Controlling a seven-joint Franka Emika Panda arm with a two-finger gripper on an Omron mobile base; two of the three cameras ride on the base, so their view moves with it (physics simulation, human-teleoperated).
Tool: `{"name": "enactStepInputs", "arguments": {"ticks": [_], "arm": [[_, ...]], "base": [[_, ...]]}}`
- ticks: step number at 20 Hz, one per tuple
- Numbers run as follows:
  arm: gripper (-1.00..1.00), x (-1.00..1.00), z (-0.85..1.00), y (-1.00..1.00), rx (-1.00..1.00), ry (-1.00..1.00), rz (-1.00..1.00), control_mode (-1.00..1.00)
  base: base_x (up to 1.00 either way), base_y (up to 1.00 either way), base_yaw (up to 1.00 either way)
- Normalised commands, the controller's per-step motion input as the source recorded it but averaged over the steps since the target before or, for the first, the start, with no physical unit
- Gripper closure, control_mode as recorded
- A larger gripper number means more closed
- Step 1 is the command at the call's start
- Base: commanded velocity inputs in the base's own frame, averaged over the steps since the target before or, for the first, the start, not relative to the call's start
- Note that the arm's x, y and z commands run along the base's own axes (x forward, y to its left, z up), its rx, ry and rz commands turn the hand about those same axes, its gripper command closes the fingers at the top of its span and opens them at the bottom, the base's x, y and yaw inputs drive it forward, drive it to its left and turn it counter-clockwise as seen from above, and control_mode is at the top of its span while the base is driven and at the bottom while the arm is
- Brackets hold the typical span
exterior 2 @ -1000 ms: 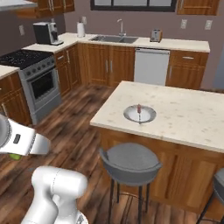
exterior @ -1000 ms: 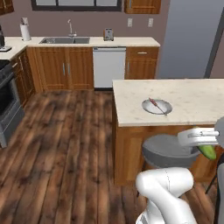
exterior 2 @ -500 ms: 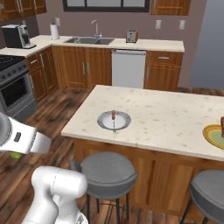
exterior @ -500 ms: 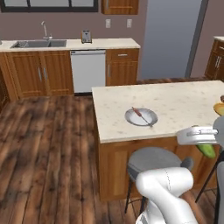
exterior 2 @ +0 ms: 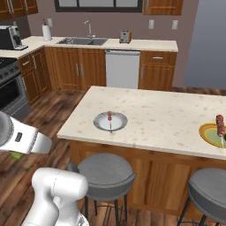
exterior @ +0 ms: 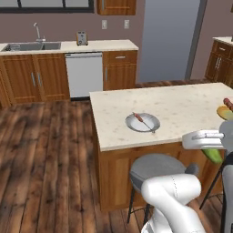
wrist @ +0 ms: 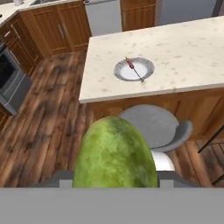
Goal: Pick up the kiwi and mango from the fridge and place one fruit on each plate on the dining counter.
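Two plates on the beige speckled stone tabletop (exterior: 182, 109), green oblong mango (wrist: 114, 154) gripped in the jaws.
Mango sits low in hand view, above the grey round stool (wrist: 155, 124), off the tabletop edge. Pale grey round plate (exterior: 143, 122) with meat skewer (exterior: 139, 118) near the tabletop's front edge; yellow-rimmed plate (exterior 2: 213, 134) with a green centre well apart, also with a skewer. Green sliver under the white arm in both base views.

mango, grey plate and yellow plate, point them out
mango (wrist: 114, 153), hand view, middle of its green skin
grey plate (exterior 2: 110, 121), right base view, bare rim
yellow plate (exterior 2: 208, 133), right base view, its left rim
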Motion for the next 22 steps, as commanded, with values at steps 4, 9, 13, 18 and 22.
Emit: {"name": "enactStepInputs", "arguments": {"ticks": [4, 9, 13, 18, 22], "arm": [[1.0, 1.0, -0.01, -0.23, 0.15, 0.28, -0.04, -1.0], [1.0, 1.0, -0.21, -0.11, 0.11, 0.33, 0.0, -1.0], [1.0, 1.0, -0.57, 0.0, 0.01, 0.39, 0.0, -1.0], [1.0, 0.9, -0.48, 0.0, 0.0, 0.25, -0.03, -1.0], [1.0, 0.77, -0.29, 0.0, 0.0, 0.11, -0.26, -1.0]], "base": [[0.0, 0.0, 0.0], [0.0, 0.0, 0.0], [0.0, 0.0, 0.0], [0.0, 0.0, 0.0], [0.0, 0.0, 0.0]]}}
